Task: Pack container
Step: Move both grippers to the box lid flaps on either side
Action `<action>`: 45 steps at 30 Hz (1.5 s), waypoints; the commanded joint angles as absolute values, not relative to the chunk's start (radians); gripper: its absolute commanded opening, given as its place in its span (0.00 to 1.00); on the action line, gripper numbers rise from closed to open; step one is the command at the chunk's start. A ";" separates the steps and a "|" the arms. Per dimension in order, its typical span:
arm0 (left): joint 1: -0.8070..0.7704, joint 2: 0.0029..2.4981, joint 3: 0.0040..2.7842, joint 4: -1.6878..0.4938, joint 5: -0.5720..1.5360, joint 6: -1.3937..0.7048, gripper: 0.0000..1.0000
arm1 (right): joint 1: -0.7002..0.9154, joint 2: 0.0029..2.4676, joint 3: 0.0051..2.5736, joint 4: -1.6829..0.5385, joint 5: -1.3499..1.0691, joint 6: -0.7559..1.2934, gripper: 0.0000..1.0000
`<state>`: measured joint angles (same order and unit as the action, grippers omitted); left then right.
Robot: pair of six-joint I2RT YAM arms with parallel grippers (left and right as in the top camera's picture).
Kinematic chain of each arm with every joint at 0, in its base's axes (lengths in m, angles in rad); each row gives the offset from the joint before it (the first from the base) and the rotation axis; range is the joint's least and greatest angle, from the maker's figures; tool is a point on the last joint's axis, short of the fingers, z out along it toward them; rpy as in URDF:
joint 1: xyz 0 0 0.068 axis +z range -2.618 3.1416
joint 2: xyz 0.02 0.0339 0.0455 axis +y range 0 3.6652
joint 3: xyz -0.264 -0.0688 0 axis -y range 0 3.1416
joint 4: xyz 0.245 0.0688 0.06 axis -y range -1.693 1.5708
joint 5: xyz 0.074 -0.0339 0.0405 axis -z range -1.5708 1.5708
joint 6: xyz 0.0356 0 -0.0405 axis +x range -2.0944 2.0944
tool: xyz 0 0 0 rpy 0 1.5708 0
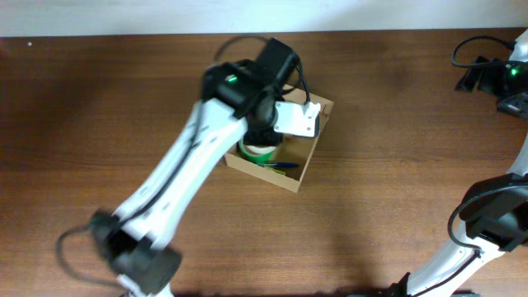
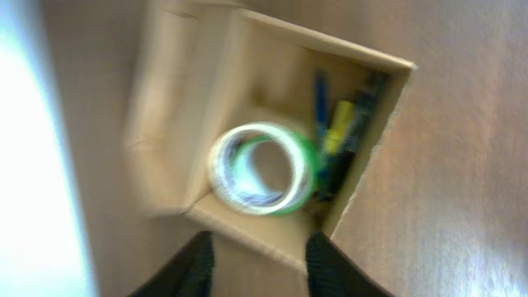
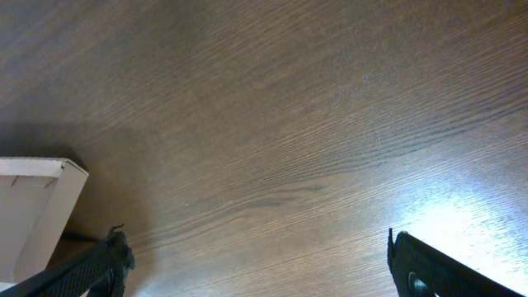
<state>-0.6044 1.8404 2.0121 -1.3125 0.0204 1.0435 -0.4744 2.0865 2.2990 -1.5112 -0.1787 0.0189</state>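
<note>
Overhead: container (image 1: 307, 161) sits mid-surface, a bit nearer the far edge of the surface (image 1: 99, 107), with bare wood on all sides, so there is open room left, right and in front. It is turned off-square to the surface edges, one corner pointing up-right, mouth up. Long axis: cannot tell, left arm (image 1: 186, 177) covers its upper-left part. Inside, green tape roll (image 1: 257, 151) lies flat, blue pen (image 1: 279, 165) just beside it along the lower wall. Left wrist view is blurred: left claw (image 2: 260, 268) hangs above the container's near wall, fingers (image 2: 194, 264) apart, nothing between them. Yellow marker (image 2: 338, 132) and pens lie along the right wall next to the roll. Right arm (image 1: 487, 219) is at the right edge of the surface, well apart from the container — right claw (image 3: 260, 272) spread wide over bare wood, white box-like edge (image 3: 33, 194) at frame left, cannot tell what it is
</note>
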 commanded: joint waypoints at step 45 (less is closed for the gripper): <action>0.179 2.065 1.770 -1.028 0.562 0.169 0.02 | -0.045 2.382 1.988 -1.170 -0.780 0.167 0.04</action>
<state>0.1837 2.0686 1.7687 -1.0279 0.5358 0.1776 -0.1017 2.3825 1.9827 -1.2007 -0.7151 0.1612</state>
